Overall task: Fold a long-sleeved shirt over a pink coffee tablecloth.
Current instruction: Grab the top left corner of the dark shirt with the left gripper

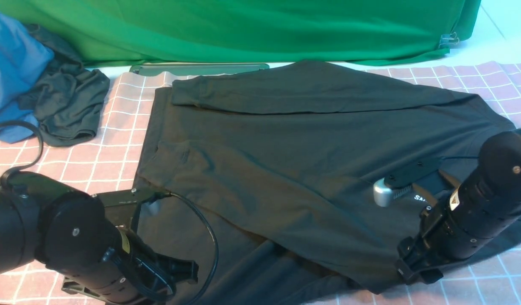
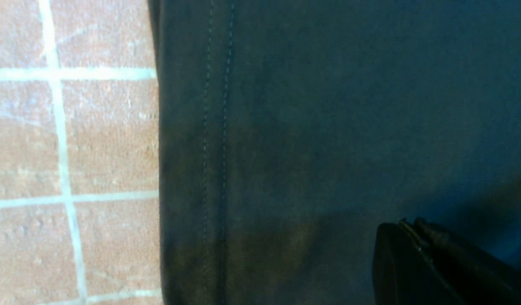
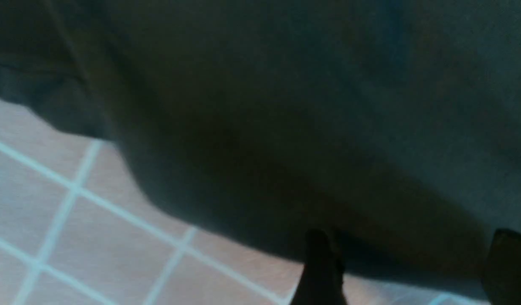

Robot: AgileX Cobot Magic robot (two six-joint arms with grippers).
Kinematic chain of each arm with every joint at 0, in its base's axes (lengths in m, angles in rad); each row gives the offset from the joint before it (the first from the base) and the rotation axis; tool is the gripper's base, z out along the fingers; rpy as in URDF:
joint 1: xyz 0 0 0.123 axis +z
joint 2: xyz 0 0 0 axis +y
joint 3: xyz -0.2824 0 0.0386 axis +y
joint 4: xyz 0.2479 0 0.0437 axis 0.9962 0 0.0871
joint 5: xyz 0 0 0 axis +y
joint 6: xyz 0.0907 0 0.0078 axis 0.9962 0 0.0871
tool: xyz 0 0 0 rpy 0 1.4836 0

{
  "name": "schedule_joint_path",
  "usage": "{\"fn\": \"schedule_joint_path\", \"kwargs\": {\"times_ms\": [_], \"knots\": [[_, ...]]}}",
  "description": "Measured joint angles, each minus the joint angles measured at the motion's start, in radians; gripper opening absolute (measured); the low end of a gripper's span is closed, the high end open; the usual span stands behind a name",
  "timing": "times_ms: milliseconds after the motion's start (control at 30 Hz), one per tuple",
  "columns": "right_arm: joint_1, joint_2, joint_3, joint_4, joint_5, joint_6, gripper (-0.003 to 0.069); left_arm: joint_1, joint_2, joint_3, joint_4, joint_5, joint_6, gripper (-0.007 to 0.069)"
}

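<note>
left pincer [image 2: 413, 231] is seen clenched over long-sleeved shirt [image 2: 328, 127] | right pincer [image 3: 413, 241] is seen released, pink coffee tablecloth [image 3: 73, 237] beneath

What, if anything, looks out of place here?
A dark garment and a blue garment lie crumpled at the far left, partly on the tablecloth. On the shirt, the near fold runs slantwise across the body. Nothing looks damaged or spilled.

matte black left arm [image 1: 52, 228], right arm [image 1: 485, 203], looped cable [image 1: 207, 237], silver screws [image 1: 516, 169]
</note>
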Motion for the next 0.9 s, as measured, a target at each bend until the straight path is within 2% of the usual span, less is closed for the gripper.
{"fn": "schedule_joint_path", "kwargs": {"times_ms": [167, 267, 367, 467, 500, 600, 900], "knots": [[0.000, 0.052, 0.000, -0.037, -0.022, -0.031, 0.0518, 0.000, 0.000, 0.000, 0.004, -0.021, -0.004, 0.0013], [0.000, 0.073, -0.001, -0.038, -0.037, -0.062, 0.0470, 0.000, 0.000, 0.000, 0.004, -0.028, -0.004, 0.0013], [0.000, 0.078, -0.001, -0.029, -0.046, -0.081, 0.0344, 0.000, 0.000, 0.000, 0.004, -0.028, -0.005, 0.0013], [0.001, 0.079, -0.002, -0.016, -0.045, -0.083, 0.0120, 0.000, 0.000, 0.000, 0.004, -0.029, -0.005, 0.0013], [0.001, 0.079, -0.003, -0.016, -0.043, -0.083, 0.0085, 0.000, 0.000, 0.000, 0.004, -0.031, -0.005, 0.0013], [0.001, 0.070, -0.004, -0.021, -0.027, -0.084, 0.0063, 0.000, 0.000, 0.000, 0.012, -0.031, -0.005, 0.0013], [0.000, -0.061, -0.002, -0.068, 0.136, -0.084, 0.0059, 0.000, 0.000, 0.000, 0.049, -0.026, -0.006, 0.0013]]}}
